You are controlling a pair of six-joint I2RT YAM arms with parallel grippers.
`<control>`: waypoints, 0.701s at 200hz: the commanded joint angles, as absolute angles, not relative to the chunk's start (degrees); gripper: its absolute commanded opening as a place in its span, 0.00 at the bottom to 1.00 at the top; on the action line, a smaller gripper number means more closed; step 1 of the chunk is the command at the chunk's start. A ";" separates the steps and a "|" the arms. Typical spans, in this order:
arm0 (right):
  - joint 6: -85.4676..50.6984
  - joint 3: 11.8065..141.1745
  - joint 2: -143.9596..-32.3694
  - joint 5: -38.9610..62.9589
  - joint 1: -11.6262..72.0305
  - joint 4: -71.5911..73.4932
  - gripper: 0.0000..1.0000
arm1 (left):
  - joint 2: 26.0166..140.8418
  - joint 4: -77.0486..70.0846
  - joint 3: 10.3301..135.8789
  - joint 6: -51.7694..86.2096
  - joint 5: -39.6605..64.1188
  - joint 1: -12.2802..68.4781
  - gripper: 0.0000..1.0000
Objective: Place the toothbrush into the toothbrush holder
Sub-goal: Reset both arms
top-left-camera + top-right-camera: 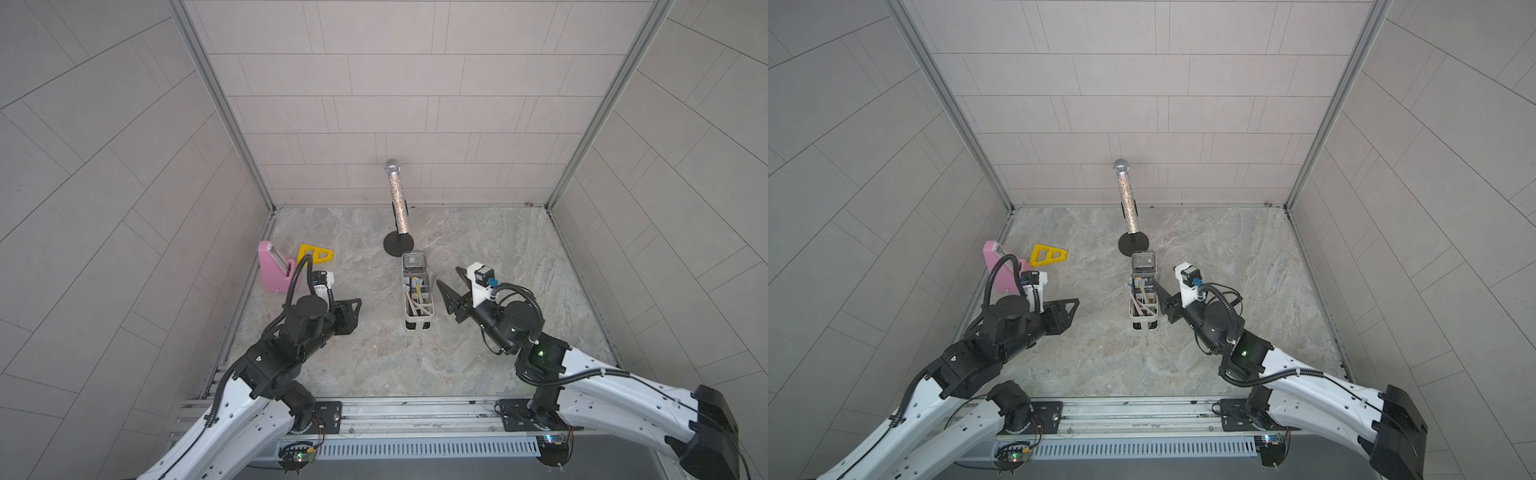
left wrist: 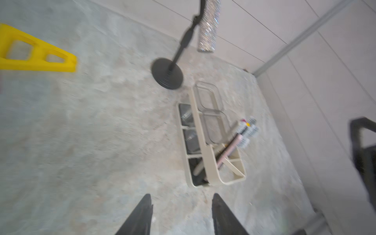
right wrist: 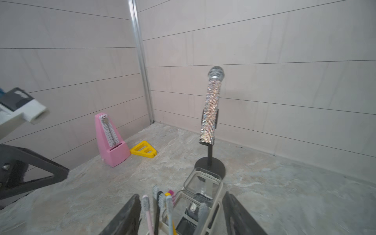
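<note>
tipping risk: the toothbrush holder (image 1: 417, 325) is a light, narrow caddy standing free on the tabletop, so a sideways knock from a jaw could slide it or topple it.
right gripper (image 3: 181, 195): jaws spread and pinching nothing. in the wrist view they straddle the holder's brush end. in both top views the fingertips sit just beside the holder's right wall; whether they touch it cannot be told.
toothbrushes (image 3: 168, 205): several stand in the holder's divided compartments, heads up and leaning. which one is the task's brush cannot be told, but none lies loose on the table, so the placing looks done.
snag risk: the leaning heads rise between the spread jaws. pulling back at a slant rather than straight away could hook a head, then drag a brush out or lever the holder over.
closing risk: shutting the jaws in this spot could clamp a brush head or the holder's rim.
microphone stand (image 3: 219, 165): its round base sits just behind the holder's clear box end. a shoved holder would hit it, and the tall glittery microphone (image 3: 211, 109) could sway.
left gripper (image 2: 182, 195): jaws apart, empty, well clear of the holder. little danger unless it swings inward.
pink metronome (image 3: 110, 140): far off at the wall and out of the way.
</note>
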State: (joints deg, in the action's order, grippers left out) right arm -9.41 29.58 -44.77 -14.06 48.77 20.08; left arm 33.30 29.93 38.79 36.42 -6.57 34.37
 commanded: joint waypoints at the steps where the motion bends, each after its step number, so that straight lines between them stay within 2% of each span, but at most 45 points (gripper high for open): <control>1: -10.83 30.41 -39.25 -17.61 41.38 2.53 0.73 | 34.84 26.61 39.53 32.41 -24.31 31.86 0.62; 11: -12.17 30.61 -37.40 -16.89 36.18 -1.82 0.76 | 35.38 22.20 37.28 30.38 -30.45 31.31 0.73; 17: -13.44 30.75 -36.69 -16.09 32.93 -3.97 0.77 | 35.50 17.34 34.82 28.33 -33.63 31.34 0.85; 20: -14.11 30.84 -36.39 -15.58 31.41 -4.94 0.77 | 35.44 14.48 33.51 26.97 -35.05 31.28 0.97; 23: -14.77 30.77 -36.26 -14.86 29.80 -5.62 0.77 | 35.31 10.53 31.79 25.09 -35.82 31.29 1.00; 48: -18.40 30.04 -39.05 -9.20 19.39 -6.33 0.85 | 36.01 -19.75 19.73 11.13 -39.95 30.62 1.00; 76: -19.70 32.30 -50.41 -4.88 8.39 -6.22 0.91 | 46.87 -15.82 23.28 4.67 -41.88 27.36 1.00; 98: -19.39 33.24 -59.44 -3.14 0.90 -2.71 0.92 | 53.91 -24.03 20.31 4.09 -41.22 25.07 1.00; 120: -14.99 29.16 -63.33 -8.57 -0.09 8.99 0.92 | 57.50 -37.19 15.17 1.16 -37.38 21.53 1.00; 140: -8.89 21.07 -65.66 -11.18 -0.17 29.45 0.93 | 60.43 -44.87 11.96 2.77 -26.06 14.33 1.00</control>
